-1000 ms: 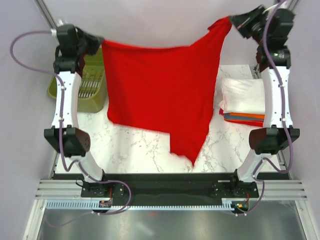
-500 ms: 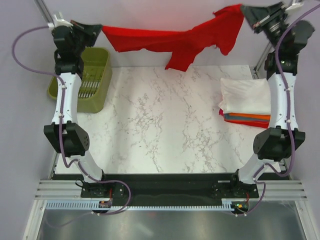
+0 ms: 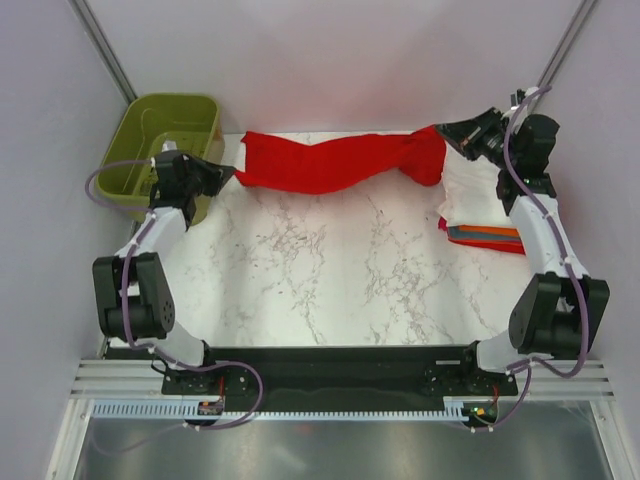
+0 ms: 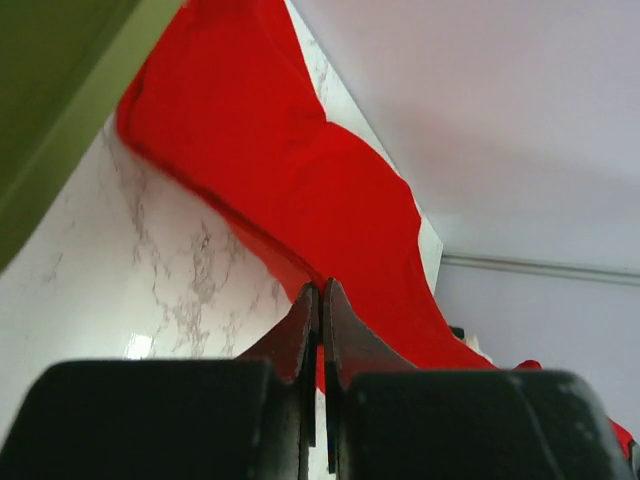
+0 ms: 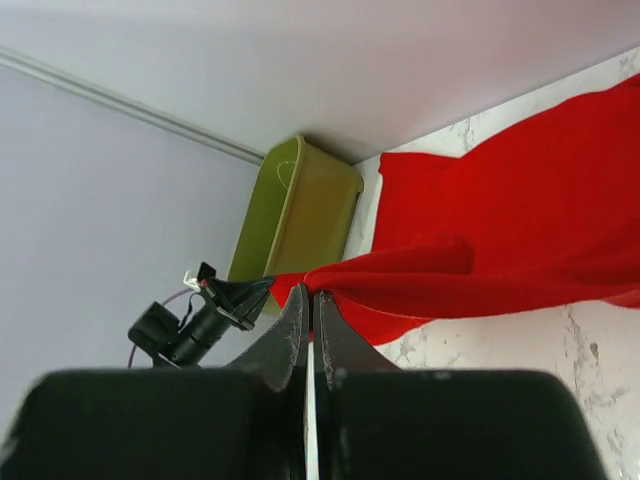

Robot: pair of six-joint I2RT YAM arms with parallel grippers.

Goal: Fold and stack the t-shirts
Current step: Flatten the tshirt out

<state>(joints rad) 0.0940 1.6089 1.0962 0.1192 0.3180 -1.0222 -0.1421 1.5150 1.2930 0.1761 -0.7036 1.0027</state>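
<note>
A bright red t-shirt [image 3: 335,162] is held up, stretched in a bunched band over the far part of the marble table [image 3: 320,270]. At its left end my left gripper [image 3: 231,172] is shut on the cloth, beside the basket. My right gripper [image 3: 441,130] is shut on the shirt's right end, just above the stack. In the left wrist view the closed jaws [image 4: 321,290] pinch the red shirt [image 4: 300,180]. The right wrist view shows the jaws [image 5: 312,295] shut on a fold of the red shirt [image 5: 500,230]. Folded t-shirts [image 3: 482,195] are stacked at the right, white on top.
An olive-green basket [image 3: 165,125] stands at the far left corner, close to my left gripper, and shows in both wrist views [image 4: 50,100] [image 5: 300,210]. My right arm partly covers the stack. Grey walls close in behind and beside the table.
Both arms have come down from high up. The red shirt, which hung spread in the air and then swung back, now hangs from both grippers over the table's far part.
</note>
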